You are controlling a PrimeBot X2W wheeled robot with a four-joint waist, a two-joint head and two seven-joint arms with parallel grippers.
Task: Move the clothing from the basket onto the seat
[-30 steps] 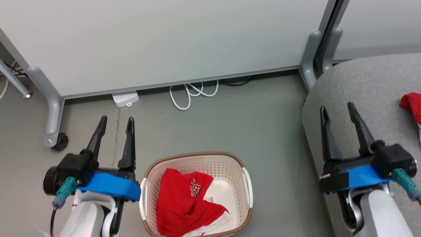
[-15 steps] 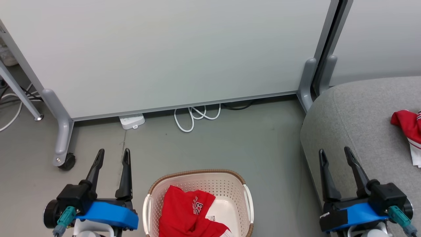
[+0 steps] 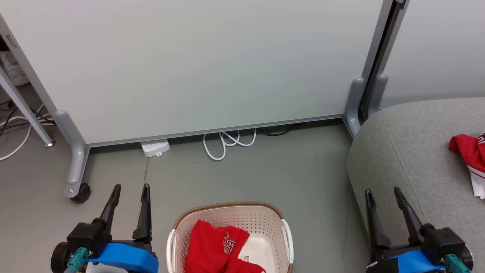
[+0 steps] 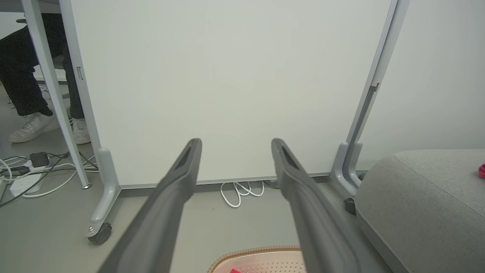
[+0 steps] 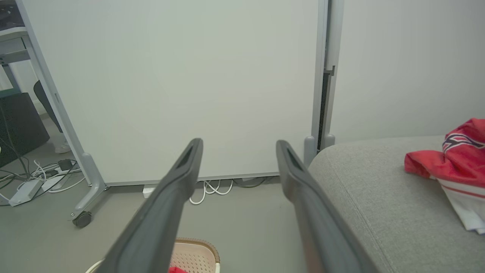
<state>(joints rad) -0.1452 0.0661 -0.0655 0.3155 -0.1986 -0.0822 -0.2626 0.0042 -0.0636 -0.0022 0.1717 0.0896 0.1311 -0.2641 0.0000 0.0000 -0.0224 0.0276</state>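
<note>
One bright red fabric jersey with white lettering [image 3: 214,246] bunched inside the cream-white perforated plastic laundry basket with a brown woven-look rim [image 3: 227,206]; a second red jersey with white trim [image 3: 465,148] lying on the large grey fabric-upholstered seat [image 3: 401,151].
Wide open and empty, just left of the basket above the grey floor [image 3: 295,182]: the left gripper with two long dark fingers [image 3: 131,186]. Likewise spread and gripping nothing, by the seat's rounded edge and well apart from the second red jersey: the right gripper [image 3: 382,190]. Behind the basket, a white wheeled partition panel [image 3: 197,64] and a coiled white cable [image 3: 223,142].
</note>
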